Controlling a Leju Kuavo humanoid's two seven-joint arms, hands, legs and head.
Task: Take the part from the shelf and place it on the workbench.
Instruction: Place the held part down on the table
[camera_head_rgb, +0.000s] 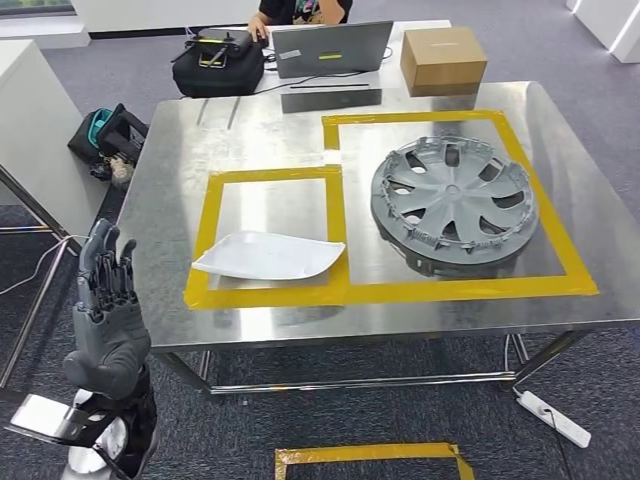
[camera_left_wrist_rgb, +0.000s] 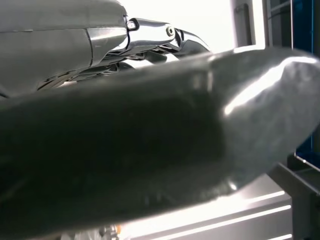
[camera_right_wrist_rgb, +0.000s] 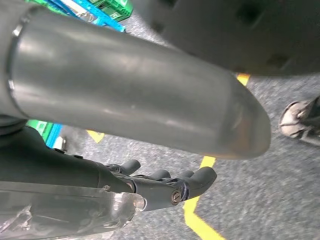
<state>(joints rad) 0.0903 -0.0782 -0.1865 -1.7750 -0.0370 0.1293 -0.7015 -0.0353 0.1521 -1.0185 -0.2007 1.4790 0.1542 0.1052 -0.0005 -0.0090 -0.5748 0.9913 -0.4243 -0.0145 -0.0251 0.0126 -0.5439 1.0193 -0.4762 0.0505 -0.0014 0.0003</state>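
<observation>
Robot body — grey hands on shiny silver arms

The left hand is made of dark grey parts, with thin dark fingers, and a shiny silver arm is joined below it. The right hand is seen with a thick grey thumb, dark rounded fingers and one small silver screw — a clear shiny cover sits beside it.

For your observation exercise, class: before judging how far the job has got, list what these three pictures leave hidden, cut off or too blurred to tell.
1. Head view: the person behind the laptop is cut off by the top edge.
2. Left wrist view: a dark blurred shape close to the lens hides most of the scene; what it is cannot be told.
3. Right wrist view: the thick grey thumb hides much of the floor; the right hand holds nothing visible.
4. Head view: the workbench legs are partly hidden by the tabletop.
</observation>
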